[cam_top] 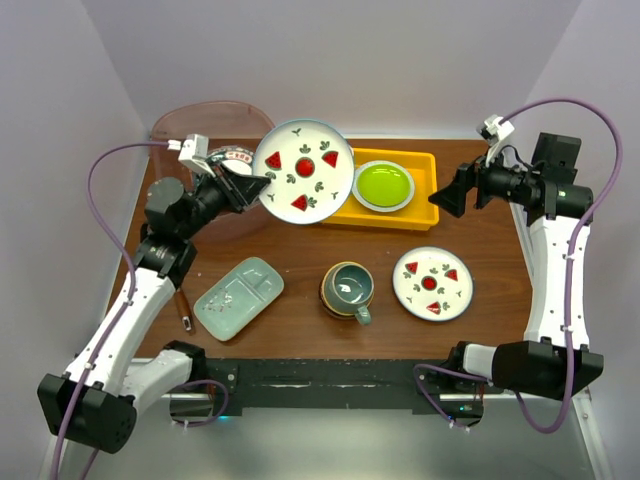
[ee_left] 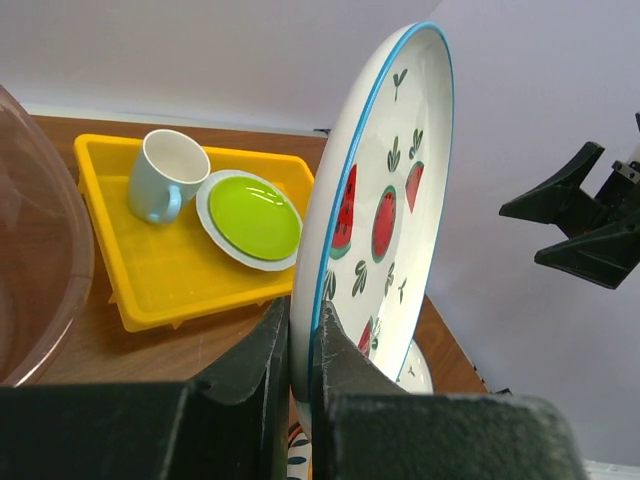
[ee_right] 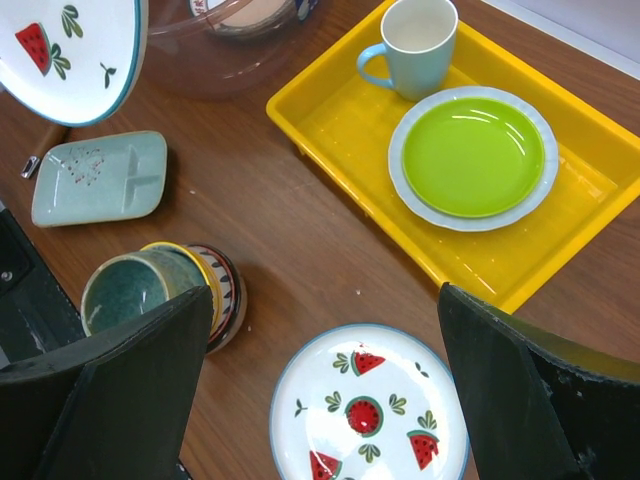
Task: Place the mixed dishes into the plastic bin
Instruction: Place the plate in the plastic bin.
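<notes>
Nearest you, on the table (cam_top: 300, 335) in front of your left gripper (ee_left: 303, 340), lies the pale green divided tray (cam_top: 238, 296). The teal mug (cam_top: 348, 288) stands in stacked striped bowls (ee_right: 225, 285) between the two grippers. A small plate (cam_top: 432, 283), white with red watermelon slices, lies under your right gripper (cam_top: 447, 195), which hangs wide open and holds nothing. Your left gripper is pinched on the blue rim of the matching large plate (ee_left: 385, 200), held face up off the table. The pinkish translucent bin (cam_top: 205, 104) stands just behind it.
</notes>
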`<state>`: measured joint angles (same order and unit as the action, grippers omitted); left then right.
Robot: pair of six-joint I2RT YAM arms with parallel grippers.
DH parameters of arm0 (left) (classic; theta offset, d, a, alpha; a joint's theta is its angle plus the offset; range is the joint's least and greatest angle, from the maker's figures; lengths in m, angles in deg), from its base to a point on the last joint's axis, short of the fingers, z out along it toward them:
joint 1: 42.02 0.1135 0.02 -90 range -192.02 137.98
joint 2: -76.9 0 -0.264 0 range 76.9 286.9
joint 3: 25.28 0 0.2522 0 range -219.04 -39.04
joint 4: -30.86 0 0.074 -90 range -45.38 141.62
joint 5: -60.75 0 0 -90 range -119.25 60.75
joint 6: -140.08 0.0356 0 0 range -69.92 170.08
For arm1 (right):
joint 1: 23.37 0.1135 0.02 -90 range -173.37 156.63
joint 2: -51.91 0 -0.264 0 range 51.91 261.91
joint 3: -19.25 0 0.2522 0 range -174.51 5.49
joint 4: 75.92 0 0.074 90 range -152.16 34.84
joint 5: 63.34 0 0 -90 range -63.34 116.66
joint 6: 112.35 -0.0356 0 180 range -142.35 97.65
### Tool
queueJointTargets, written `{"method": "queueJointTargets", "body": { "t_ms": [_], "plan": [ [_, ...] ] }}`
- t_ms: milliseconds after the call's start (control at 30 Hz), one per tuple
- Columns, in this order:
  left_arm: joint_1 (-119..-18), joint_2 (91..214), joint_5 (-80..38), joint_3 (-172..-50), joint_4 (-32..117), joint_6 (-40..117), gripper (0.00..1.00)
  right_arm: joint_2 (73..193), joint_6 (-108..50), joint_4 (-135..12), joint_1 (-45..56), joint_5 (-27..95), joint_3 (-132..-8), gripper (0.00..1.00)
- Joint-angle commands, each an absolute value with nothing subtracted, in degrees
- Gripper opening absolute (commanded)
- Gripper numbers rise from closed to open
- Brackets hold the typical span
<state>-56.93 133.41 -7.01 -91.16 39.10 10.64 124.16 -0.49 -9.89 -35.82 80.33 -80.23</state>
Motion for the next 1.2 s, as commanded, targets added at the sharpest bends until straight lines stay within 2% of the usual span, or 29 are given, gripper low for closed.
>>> {"method": "queueJointTargets", "body": {
  "t_ms": [0,1167],
  "plan": [
    [-55.4,130.5,-7.8,-95.7,30.6,8.9,0.00,122.7,-1.0,-11.4,-36.0,81.5,-79.6,0.98],
    [-43.0,137.5,-6.4,-99.0,23.5,1.0,0.00,122.9,-0.6,-12.0,-36.1,80.5,-77.9,0.98]
  ]
}}
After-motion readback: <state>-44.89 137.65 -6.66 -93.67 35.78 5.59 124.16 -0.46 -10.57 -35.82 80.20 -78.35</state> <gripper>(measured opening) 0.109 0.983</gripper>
